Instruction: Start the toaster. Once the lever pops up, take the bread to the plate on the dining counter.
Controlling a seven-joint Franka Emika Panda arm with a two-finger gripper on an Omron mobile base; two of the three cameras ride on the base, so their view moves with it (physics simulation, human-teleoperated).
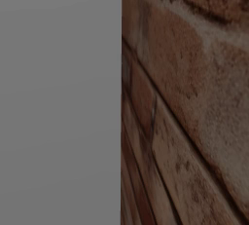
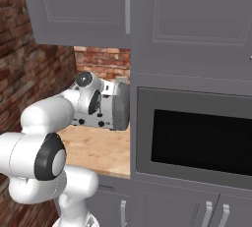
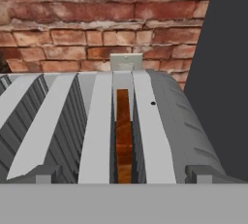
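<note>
One slice of bread (image 3: 124, 136) stands on edge deep in a slot of the grey toaster (image 3: 160, 121), only its brown crust showing between the slot's ribbed walls — seen from the hand view, which looks down along the toaster's top toward a brick wall (image 3: 72, 34) and a pale wall outlet (image 3: 126, 62). Two grey finger tips of the gripper (image 3: 124, 175) rise at the bottom of that view, set wide apart on either side of the loaded slot, released and gripping nothing; one fingertip (image 3: 201, 173) sits over the toaster's rounded right shoulder.

From the right base view the white arm (image 2: 44, 142) rises at the lower left, bends at its dark elbow joint and reaches forward, the wrist over the toaster (image 2: 118, 105). That toaster stands at the back of a wood-topped counter (image 2: 98, 155), against the brick, just beside the tall grey cabinet holding a built-in oven (image 2: 194, 140). Grey upper cabinets (image 2: 83, 10) hang above.
</note>
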